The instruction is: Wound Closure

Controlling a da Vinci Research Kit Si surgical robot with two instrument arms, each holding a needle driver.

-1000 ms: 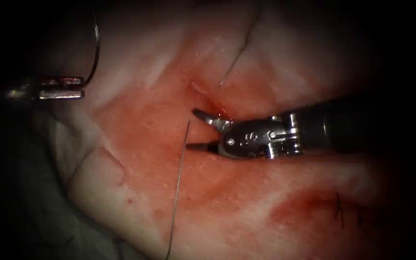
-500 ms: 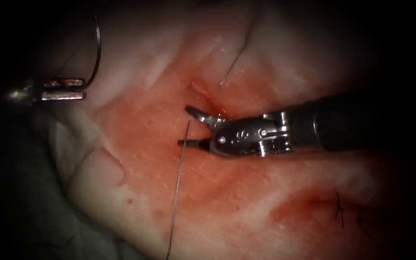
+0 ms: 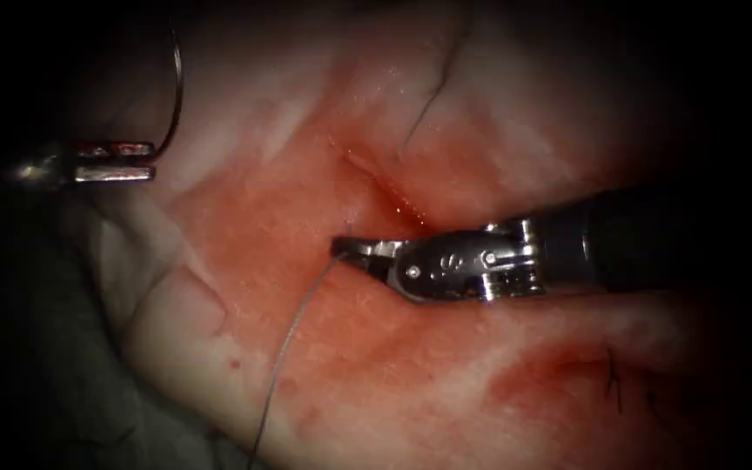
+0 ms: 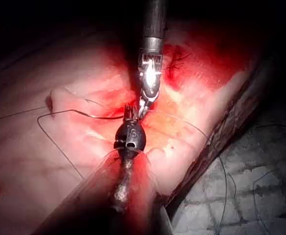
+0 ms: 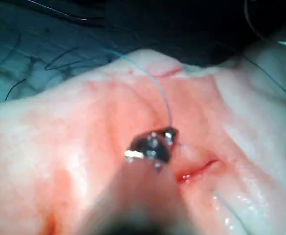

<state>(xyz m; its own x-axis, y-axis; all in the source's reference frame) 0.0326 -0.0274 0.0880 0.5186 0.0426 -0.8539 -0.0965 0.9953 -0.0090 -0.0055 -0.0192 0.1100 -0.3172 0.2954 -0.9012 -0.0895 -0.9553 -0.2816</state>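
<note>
here the tissue (image 3: 245, 218) is pale and glistening, washed with red fluid (image 3: 324, 331) around the narrow cut (image 3: 393, 196). the right tool (image 3: 350, 250) pinches the fine thread (image 3: 285, 348) just left of it. near the tissue's far left edge, the left tool (image 3: 137, 161) clamps the thin curved needle (image 3: 174, 78), clear of the tissue.

Shiny metal right tool (image 3: 345, 250), wet glossy tissue (image 3: 245, 200), thin glinting needle (image 3: 174, 87)

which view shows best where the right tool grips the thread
The endoscope view: the right tool has its jaws shut on the thread, left of the cut, seen side-on. The right wrist view shows the thread meeting the tool end-on. The left wrist view shows it from the front.
</note>
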